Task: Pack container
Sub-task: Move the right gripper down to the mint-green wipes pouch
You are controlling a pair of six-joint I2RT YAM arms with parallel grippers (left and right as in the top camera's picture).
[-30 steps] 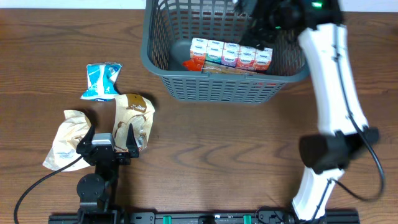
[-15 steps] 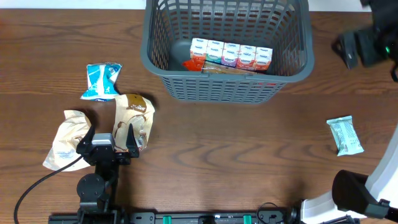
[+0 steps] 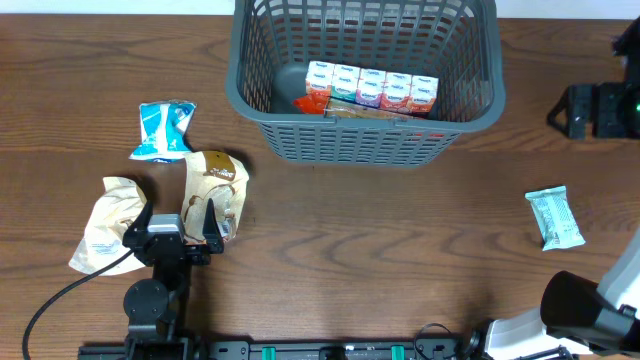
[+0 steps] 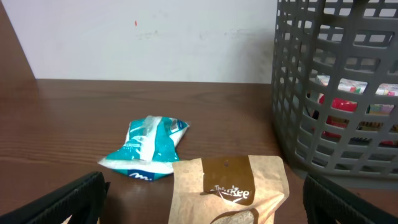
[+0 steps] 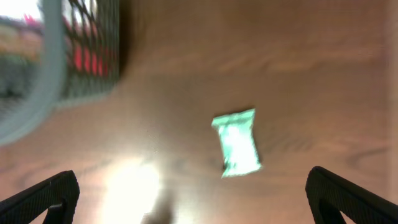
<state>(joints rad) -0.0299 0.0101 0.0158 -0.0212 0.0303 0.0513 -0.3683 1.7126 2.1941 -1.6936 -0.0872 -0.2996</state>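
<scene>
The dark grey slotted container (image 3: 365,140) stands at the top middle and holds a row of small cartons (image 3: 372,88) and a red packet (image 3: 310,102). My left gripper (image 3: 176,224) rests open and empty at the lower left, over the near end of a brown paper bag (image 3: 215,185). The left wrist view shows that bag (image 4: 229,186) between my open fingers (image 4: 69,198), with the container (image 4: 336,87) at the right. My right gripper (image 3: 578,110) hovers open and empty right of the container. In the blurred right wrist view, a green packet (image 5: 236,144) lies below it.
A teal and white packet (image 3: 163,130) lies left of the container and also shows in the left wrist view (image 4: 146,149). A beige crumpled bag (image 3: 108,222) lies at the far left. The green packet (image 3: 555,217) lies on the table at the right.
My right arm has moved away from above the container and swung to the right, and now hovers beside it. The green packet it had covered is in view. The left arm has not moved.
</scene>
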